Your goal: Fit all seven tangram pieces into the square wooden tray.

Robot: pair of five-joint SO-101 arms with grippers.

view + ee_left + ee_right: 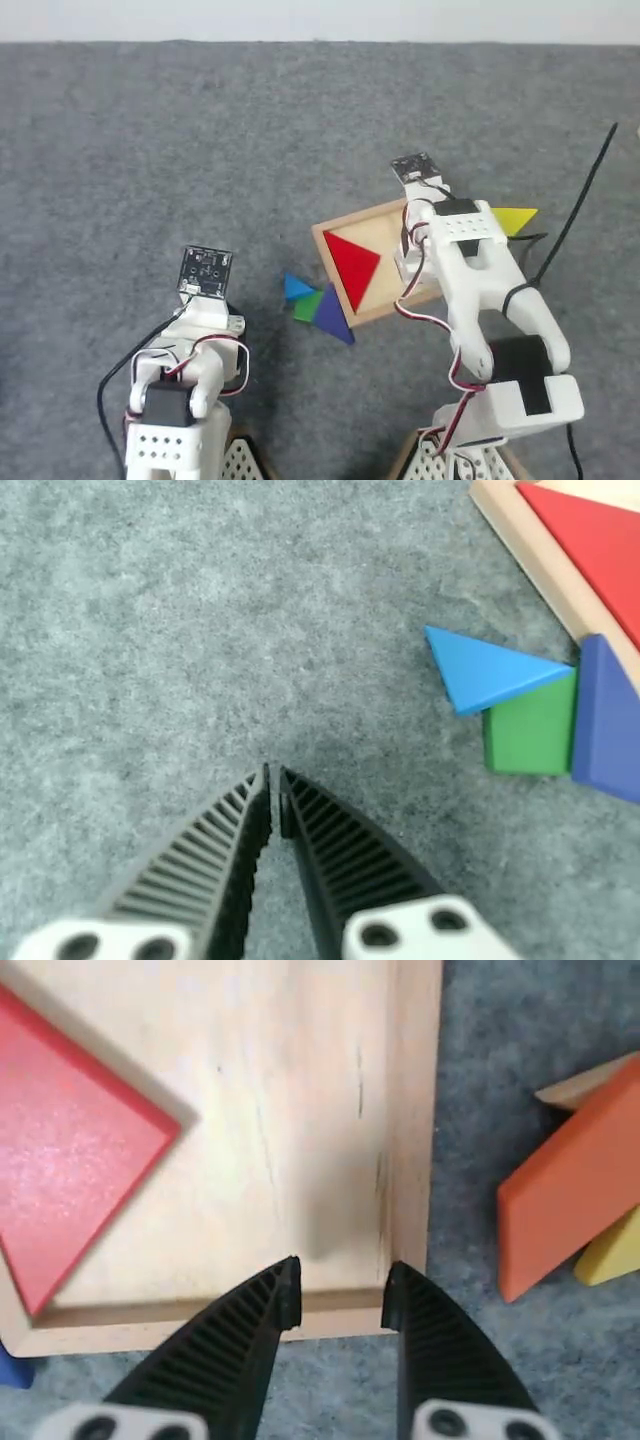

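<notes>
One piece down, most to go. At the left, the left gripper (275,772) hangs over bare grey carpet, jaws pressed almost together on nothing. Further right, three pieces wait in a cluster just outside the tray: a light blue triangle (297,288), a green square (309,305) and an indigo triangle (333,313) that touches the rim. The square wooden tray (385,232) sits tilted on the carpet in front of the right arm and holds a single red triangle (352,264) against one side, the rest of its pale floor bare. The right gripper (342,1285) hovers over a tray corner, jaws slightly apart and empty. Beyond the right rim lie an orange piece (570,1190) and a yellow piece (515,220) – a seventh cannot be made out.
</notes>
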